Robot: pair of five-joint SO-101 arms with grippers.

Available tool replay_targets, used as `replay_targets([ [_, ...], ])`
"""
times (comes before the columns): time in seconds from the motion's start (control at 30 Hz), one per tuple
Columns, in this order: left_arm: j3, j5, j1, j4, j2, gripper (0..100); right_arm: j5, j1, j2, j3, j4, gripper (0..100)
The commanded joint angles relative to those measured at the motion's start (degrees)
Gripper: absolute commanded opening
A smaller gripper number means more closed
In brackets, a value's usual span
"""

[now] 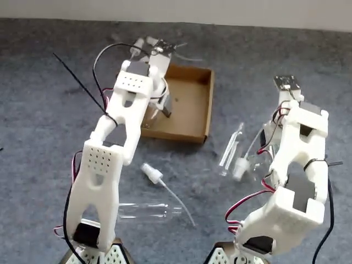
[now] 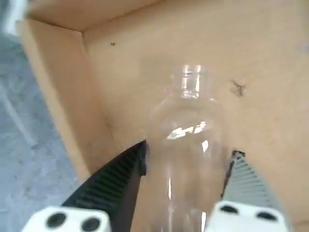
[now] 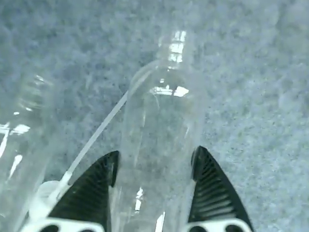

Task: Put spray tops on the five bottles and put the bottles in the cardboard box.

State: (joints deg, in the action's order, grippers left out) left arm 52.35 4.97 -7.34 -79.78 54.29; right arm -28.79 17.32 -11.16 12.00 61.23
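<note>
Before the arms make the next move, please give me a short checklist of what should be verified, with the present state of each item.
1. Left gripper grips the held bottle: ok, clamped from both sides.
2. Held bottle carries a spray top: not ok, its neck is bare.
3. Held bottle is above the cardboard box: ok.
4. A loose spray top lies free outside the box: ok.
5. Right gripper has a firm hold on the second bottle: cannot tell.

soft even light, faint shadows, white glints on the bottle [image 2: 186, 130], probably from overhead.
</note>
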Motion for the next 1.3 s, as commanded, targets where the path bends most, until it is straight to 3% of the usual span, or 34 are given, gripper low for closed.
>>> replay_targets([
  [0.0,13.1,0.3,0.7,-9.1,-8.0,0,-0.5,-0.1,1.6,-0.7,2.6,1.1],
  [0.17,26.9,0.4,3.4,-20.4,-14.5,0,-0.3,-2.2,2.1,-7.1,9.3,1.1],
  [0.23,27.0,0.3,6.5,-21.6,-16.8,0,-0.2,-3.6,2.1,-9.9,12.8,2.5],
  [0.47,8.1,0.4,17.3,-21.5,-21.6,0,-0.2,-8.8,2.1,-15.7,22.3,22.1],
  [0.7,-2.4,4.3,20.6,-21.6,-22.1,0,4.7,-13.6,3.3,-17.9,24.0,22.8],
  [0.9,0.0,4.3,17.8,-21.8,-25.1,7,6.3,-13.9,10.0,-20.0,26.5,23.2],
  [1.1,0.0,4.2,9.3,-21.1,-26.4,11,4.5,-12.2,14.3,-20.1,26.3,23.2],
  [1.27,-0.7,4.0,2.7,-13.9,-25.8,11,1.4,-6.9,19.0,-19.2,26.3,21.8],
])
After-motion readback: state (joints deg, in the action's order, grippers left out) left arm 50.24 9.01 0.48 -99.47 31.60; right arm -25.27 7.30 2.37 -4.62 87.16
